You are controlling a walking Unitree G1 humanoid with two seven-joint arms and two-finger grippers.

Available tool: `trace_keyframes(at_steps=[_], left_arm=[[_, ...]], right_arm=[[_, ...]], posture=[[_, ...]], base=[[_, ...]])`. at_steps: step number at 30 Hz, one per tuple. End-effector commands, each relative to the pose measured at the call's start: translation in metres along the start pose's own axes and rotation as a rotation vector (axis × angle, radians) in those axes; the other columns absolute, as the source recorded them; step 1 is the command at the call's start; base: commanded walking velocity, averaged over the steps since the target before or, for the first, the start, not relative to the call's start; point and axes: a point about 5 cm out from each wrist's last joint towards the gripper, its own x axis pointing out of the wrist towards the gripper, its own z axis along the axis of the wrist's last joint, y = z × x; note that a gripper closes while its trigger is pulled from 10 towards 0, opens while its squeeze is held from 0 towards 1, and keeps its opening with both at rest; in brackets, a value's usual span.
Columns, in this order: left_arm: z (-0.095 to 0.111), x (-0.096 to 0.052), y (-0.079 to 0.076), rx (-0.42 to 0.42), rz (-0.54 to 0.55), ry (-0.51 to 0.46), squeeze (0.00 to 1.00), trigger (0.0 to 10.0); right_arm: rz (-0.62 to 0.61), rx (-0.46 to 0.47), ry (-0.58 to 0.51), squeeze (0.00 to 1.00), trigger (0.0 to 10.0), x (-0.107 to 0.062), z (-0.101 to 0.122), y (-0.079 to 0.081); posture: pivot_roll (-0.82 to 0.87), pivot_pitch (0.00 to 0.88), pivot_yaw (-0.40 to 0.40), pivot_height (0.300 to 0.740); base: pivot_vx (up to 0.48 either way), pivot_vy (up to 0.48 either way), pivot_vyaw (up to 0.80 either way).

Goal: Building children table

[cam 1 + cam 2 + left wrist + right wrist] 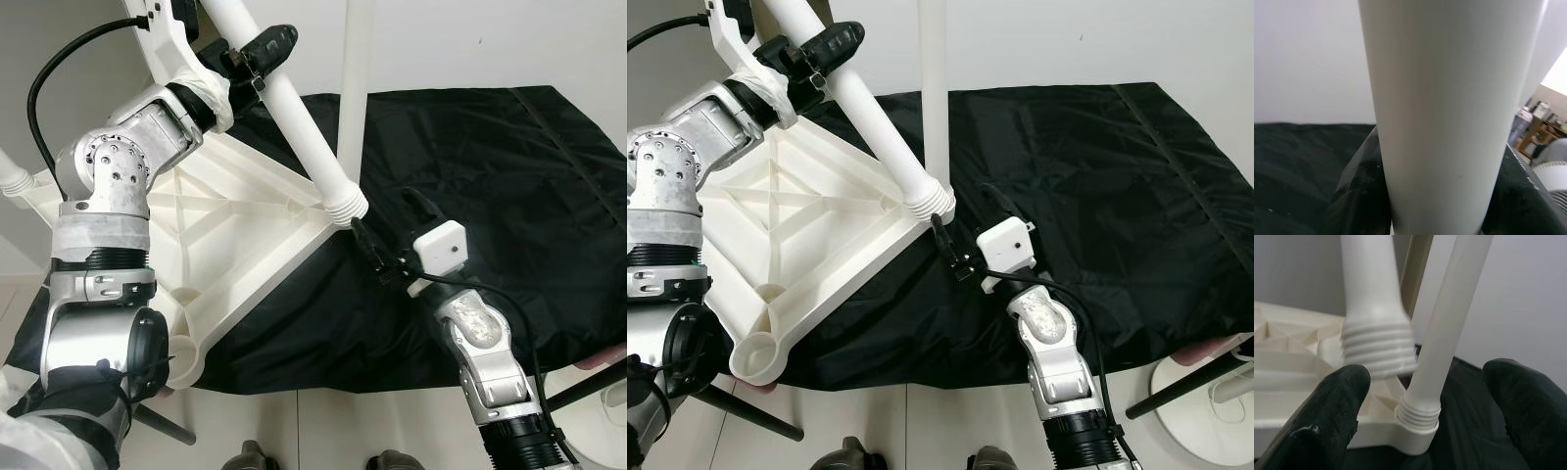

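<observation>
The white children's table top lies upside down on a black cloth. One white leg stands upright, its threaded foot seated in a corner socket. My left gripper is shut on a second white leg and holds it tilted. That leg's threaded end hangs just above the same corner, beside the upright leg. My right gripper is open close by, its fingers just short of both legs and touching neither.
An open leg socket sits at the table top's near corner. A black stand leg and a white round base lie at the lower right. Thin black tripod legs cross the floor at lower left. A white wall rises behind the cloth.
</observation>
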Motion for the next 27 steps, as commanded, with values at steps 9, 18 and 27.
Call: trace_keyframes(at_steps=[9,18,27], left_arm=[[0.011,-0.008,-0.007,0.158,0.042,-0.058,0.00,10.0],[-0.007,-0.003,-0.030,0.255,0.021,-0.044,0.00,10.0],[-0.015,-0.001,-0.053,0.282,-0.020,-0.056,0.00,10.0]], right_arm=[[0.039,0.080,0.061,0.00,10.0,0.011,-0.004,0.011],[0.102,0.095,0.036,0.00,10.0,0.034,0.012,0.020],[0.138,0.110,0.016,0.00,10.0,0.059,0.021,0.031]], posture=[[-0.07,0.000,0.036,0.740],[-0.06,0.000,0.015,0.740],[-0.04,0.000,0.008,0.740]], base=[[0.000,0.000,0.00],[0.000,0.000,0.00],[0.000,0.000,0.00]])
